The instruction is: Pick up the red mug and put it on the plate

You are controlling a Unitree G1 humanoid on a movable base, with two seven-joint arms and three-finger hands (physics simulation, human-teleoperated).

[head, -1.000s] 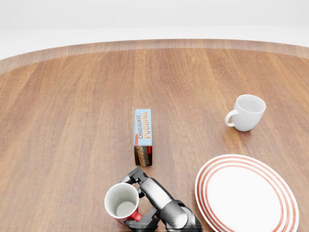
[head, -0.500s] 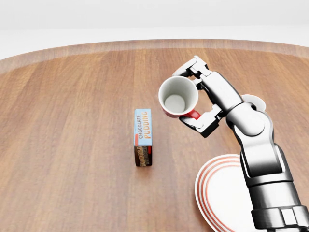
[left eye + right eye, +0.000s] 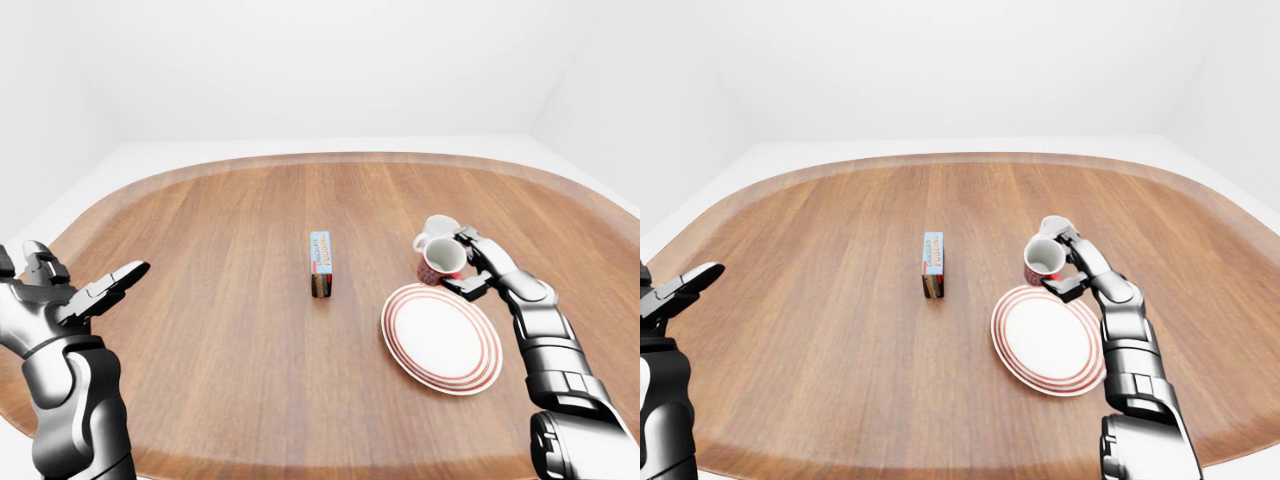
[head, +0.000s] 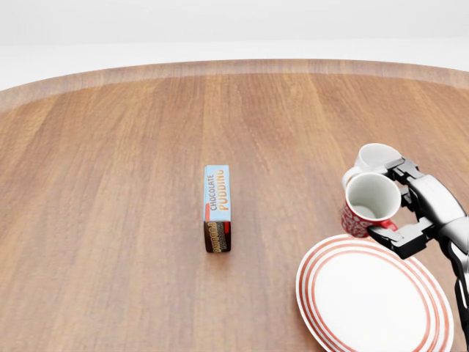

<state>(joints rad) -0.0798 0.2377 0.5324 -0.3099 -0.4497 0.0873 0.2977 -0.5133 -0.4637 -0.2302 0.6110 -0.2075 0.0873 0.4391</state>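
The red mug (image 4: 366, 199), white inside, is upright in my right hand (image 4: 392, 202), whose fingers close round its handle side. It hangs at the upper left rim of the white plate with red rings (image 4: 374, 301), at the head view's lower right. I cannot tell whether the mug touches the table or the plate. My left hand (image 3: 90, 295) is open and empty at the left edge of the left-eye view, beside the table's left rim.
A white mug (image 4: 377, 155) stands just above and behind the red mug, close to my right fingers. A chocolate pudding box (image 4: 218, 207) lies mid-table, left of the plate. The round wooden table (image 4: 110, 183) fills the view.
My right hand carried the red mug from the bottom left up over the table, then right and down to the plate's upper left rim, beside the white mug.
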